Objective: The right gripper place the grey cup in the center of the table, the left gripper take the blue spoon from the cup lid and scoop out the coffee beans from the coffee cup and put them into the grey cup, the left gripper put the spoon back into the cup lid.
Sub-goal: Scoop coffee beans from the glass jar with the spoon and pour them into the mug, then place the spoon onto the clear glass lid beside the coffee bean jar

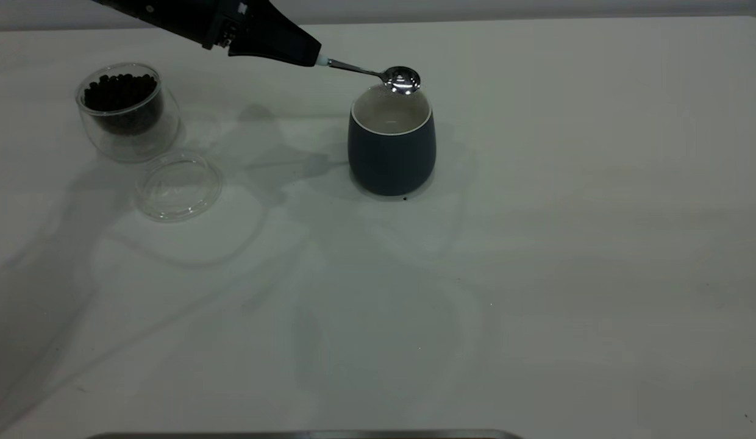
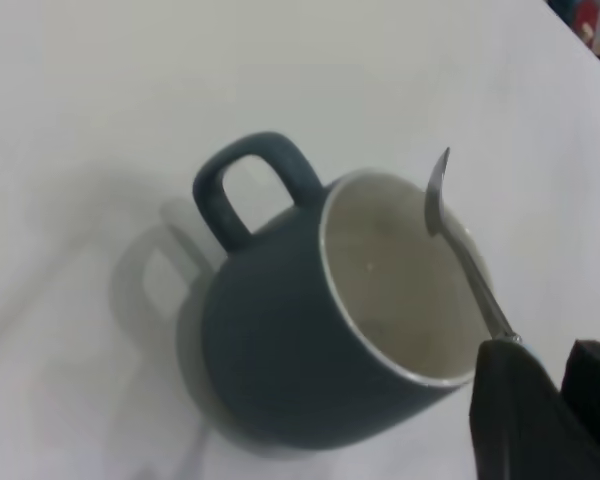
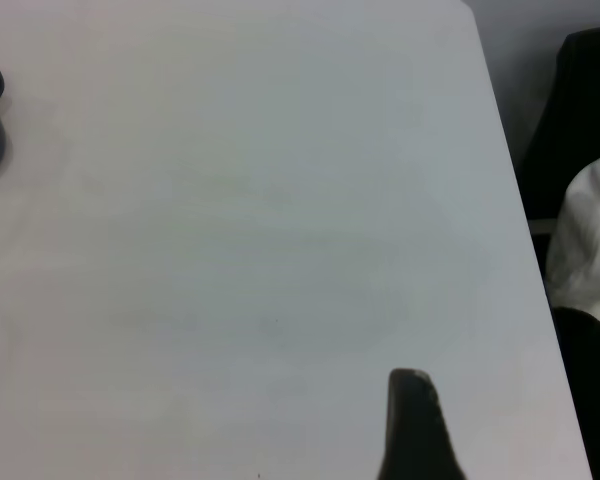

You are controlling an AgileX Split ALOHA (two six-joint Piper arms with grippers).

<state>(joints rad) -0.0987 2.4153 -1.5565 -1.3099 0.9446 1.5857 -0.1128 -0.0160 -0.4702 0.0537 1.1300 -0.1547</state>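
Now left end effector (image 1: 314, 59) holds blue spoon (image 1: 378, 74) above grey cup (image 1: 391, 149)

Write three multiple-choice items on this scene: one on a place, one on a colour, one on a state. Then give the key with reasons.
1. Where is the spoon bowl?
A. in the lid
B. over the grey cup
C. in the glass cup

2. What colour is the grey cup inside?
A. white
B. black
C. red

3. What does the lid hold?
A. the spoon
B. beans
C. nothing

Key: B, the left gripper holds the spoon above the cup's rim; A, the inner wall shows white; C, the clear lid lies bare on the table beside the glass cup of beans.
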